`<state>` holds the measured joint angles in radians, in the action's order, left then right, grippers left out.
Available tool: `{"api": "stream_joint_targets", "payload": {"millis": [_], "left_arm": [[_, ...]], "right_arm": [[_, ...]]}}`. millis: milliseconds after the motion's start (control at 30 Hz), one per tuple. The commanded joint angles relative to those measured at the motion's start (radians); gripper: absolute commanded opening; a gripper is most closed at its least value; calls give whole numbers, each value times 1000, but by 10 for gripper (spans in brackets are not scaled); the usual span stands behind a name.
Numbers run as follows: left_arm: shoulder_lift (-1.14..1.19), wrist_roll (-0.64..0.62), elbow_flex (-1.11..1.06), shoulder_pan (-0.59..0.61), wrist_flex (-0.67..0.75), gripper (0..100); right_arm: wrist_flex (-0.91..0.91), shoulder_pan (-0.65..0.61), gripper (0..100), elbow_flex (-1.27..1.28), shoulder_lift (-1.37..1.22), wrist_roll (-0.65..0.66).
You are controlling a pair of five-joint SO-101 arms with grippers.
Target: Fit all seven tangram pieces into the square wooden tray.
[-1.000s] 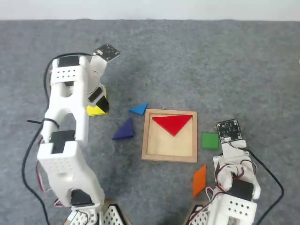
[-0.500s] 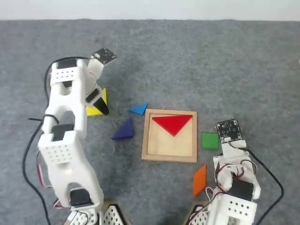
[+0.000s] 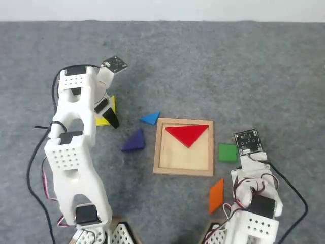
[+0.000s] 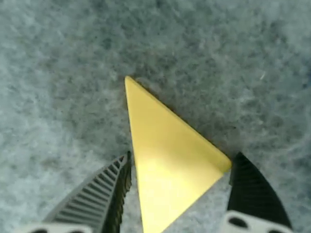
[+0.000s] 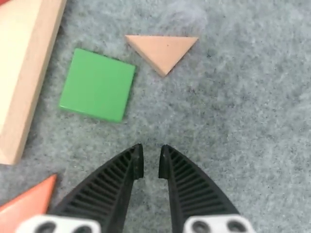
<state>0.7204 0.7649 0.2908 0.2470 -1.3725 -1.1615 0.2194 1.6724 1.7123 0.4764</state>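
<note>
Your left jaws stand spread on either side of the yellow triangle, which lies flat on the grey tabletop, well apart from the wooden tray that holds the red triangle. One jaw faces a slanted edge and the other a corner, so closing may spin the piece or squirt it out. Your right jaws are all but closed on nothing, near the green square.

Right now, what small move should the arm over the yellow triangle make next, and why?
Probably close the left pincer on the yellow triangle: its fingers stand open on either side of the piece, which lies on the carpet outside the wooden tray.
</note>
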Motion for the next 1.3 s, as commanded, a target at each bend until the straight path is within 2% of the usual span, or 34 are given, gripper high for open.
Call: {"api": "stream_joint_targets", "payload": {"millis": [0,100,267,667,867,1000,1167,1267], "left_arm": [[-8,9,33,2,11,316],[-6,8,33,2,11,308],[-5,9,31,2,-14,223],[-37,9,35,-2,-80,216],[-48,9,31,-6,-160,149],[-48,8,31,-6,-169,153],[-37,-11,22,-11,-166,252],[-37,-26,13,-35,-170,254]], "right_arm": [[1,7,65,15,13,12],[1,7,65,15,13,12],[1,7,65,15,13,11],[1,7,65,15,13,11],[1,7,65,15,13,11],[1,7,65,15,13,11],[1,7,65,15,13,11],[1,7,65,15,13,11]]}}
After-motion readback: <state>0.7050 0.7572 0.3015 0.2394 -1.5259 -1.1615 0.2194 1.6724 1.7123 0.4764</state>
